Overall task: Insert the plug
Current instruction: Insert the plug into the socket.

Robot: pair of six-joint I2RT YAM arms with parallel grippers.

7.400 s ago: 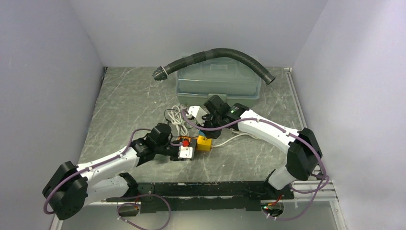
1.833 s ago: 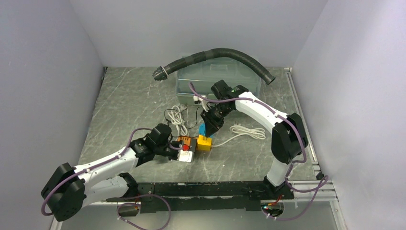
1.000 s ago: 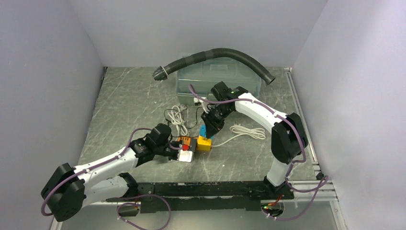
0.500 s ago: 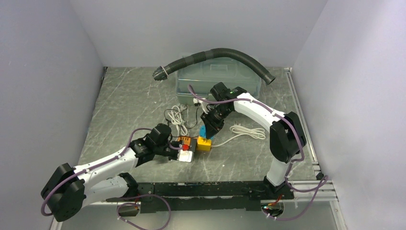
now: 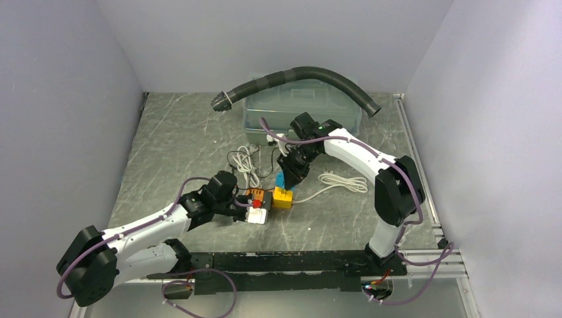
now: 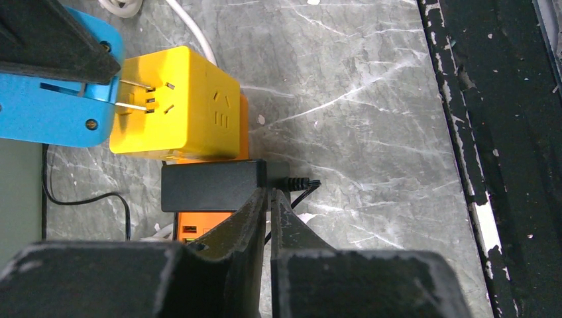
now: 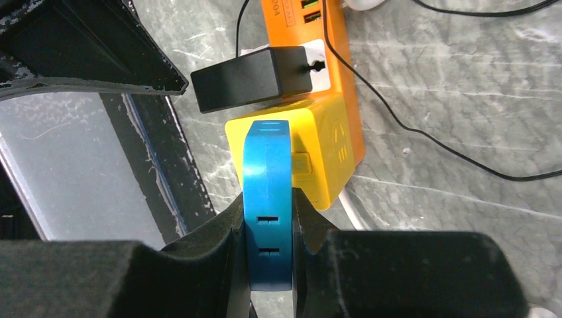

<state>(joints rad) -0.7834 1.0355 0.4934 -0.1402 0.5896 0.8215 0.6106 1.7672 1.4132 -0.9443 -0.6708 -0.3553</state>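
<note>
- The right tool (image 7: 268, 218) is clamping the blue plug (image 7: 267, 165) flat between its two fingers, and that grip is staying unchanged over the last second.
- Since a few seconds ago this arm has been swinging up from its low reach by the cables. It is now holding the plug just above and against the yellow cube socket (image 7: 325, 159).
- Over the last moments the arm is hardly moving in the top view, only creeping closer, so it is fine alignment rather than travel.
- In the left wrist view the plug's metal prongs (image 6: 132, 96) are meeting the slotted face of the cube. The tips may already be entering, but the angle is too poor to be sure.
- The plug body is still standing off the cube with bare prong showing between them, so I judge the insertion barely begun and the push home still to come.
- The cube is sitting on the end of the orange power strip (image 7: 325, 33), next to a black adapter (image 6: 212, 185) plugged in beside it.
- The left tool (image 6: 268, 199) has been easing its fingers together and is now showing only a sliver between them. It is resting at the adapter and strip, seemingly steadying them against the coming push.
- A loose white cable (image 5: 338, 184) is lying on the counter (image 6: 371, 99) to the right of the cube, apart from the plug.
</note>
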